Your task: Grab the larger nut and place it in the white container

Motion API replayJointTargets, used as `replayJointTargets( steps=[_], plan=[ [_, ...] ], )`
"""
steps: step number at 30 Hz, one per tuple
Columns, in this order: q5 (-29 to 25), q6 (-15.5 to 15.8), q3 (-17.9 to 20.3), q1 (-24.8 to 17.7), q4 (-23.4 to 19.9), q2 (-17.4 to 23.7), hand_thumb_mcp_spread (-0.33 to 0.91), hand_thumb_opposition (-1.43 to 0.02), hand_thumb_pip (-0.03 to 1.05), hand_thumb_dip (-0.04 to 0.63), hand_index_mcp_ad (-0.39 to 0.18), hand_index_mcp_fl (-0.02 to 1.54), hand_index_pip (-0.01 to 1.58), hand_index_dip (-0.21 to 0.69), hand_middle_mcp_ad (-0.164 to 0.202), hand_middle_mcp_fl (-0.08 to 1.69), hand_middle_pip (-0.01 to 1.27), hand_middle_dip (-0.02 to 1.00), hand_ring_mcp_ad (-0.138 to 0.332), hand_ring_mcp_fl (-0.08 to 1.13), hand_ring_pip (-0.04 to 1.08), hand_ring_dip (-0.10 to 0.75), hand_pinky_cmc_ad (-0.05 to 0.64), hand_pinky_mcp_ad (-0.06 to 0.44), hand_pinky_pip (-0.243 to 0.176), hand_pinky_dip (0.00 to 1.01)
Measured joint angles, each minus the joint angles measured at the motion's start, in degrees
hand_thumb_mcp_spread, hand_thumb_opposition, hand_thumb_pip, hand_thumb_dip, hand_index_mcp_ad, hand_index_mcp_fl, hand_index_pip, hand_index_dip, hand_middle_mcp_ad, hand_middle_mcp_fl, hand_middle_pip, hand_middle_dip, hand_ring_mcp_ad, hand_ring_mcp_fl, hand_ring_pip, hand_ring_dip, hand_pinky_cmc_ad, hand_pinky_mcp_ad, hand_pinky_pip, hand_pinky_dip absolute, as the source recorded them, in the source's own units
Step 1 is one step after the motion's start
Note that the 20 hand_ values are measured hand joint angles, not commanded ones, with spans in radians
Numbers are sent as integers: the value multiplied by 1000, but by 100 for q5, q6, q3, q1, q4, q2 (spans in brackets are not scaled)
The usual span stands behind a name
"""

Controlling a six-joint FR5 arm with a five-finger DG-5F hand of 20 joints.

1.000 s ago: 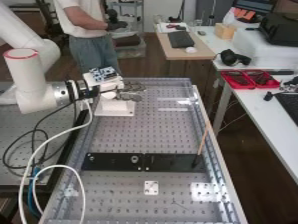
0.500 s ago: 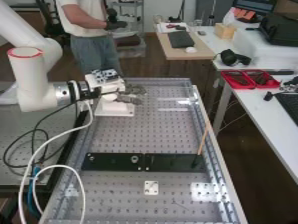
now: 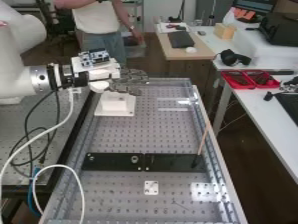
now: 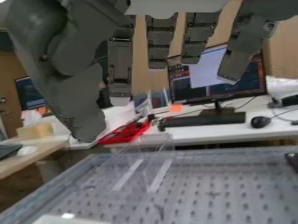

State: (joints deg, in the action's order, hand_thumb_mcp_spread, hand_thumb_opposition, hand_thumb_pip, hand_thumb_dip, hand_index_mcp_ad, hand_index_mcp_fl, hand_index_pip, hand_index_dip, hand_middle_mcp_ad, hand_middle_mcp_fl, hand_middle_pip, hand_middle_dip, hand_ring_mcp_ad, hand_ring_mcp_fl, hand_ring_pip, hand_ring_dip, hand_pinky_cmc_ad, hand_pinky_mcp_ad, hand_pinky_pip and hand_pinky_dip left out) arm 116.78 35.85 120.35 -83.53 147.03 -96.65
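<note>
The hand (image 3: 131, 78) hangs over the far left corner of the surface (image 3: 143, 137), above and just beyond a white block (image 3: 115, 103). In the near half, a flat black bar (image 3: 110, 164) lies crosswise, bearing the smaller nut (image 3: 91, 158) near the left edge and the bearing (image 3: 134, 159) farther in. A thin brown stick (image 3: 203, 138) slants by the right edge.

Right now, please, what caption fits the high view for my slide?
Open hand near the white container, bearing on the black bar.
</note>
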Motion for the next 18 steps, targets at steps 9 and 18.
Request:
replayJointTargets(
  steps=[9, 18],
  plan=[
    [-1423, 75, -792, 548, 671, 729, 302, -836, 731, 206, -161, 23, 1044, -44, 24, 56, 119, 246, 113, 0, 98, 126, 349, 297, -91, 476],
    [-2621, 487, -1191, 651, 820, 789, 211, -791, 707, 202, -161, 19, 963, -68, 26, 105, 119, 246, 115, 0, 98, 126, 349, 297, -91, 490]
  ],
)
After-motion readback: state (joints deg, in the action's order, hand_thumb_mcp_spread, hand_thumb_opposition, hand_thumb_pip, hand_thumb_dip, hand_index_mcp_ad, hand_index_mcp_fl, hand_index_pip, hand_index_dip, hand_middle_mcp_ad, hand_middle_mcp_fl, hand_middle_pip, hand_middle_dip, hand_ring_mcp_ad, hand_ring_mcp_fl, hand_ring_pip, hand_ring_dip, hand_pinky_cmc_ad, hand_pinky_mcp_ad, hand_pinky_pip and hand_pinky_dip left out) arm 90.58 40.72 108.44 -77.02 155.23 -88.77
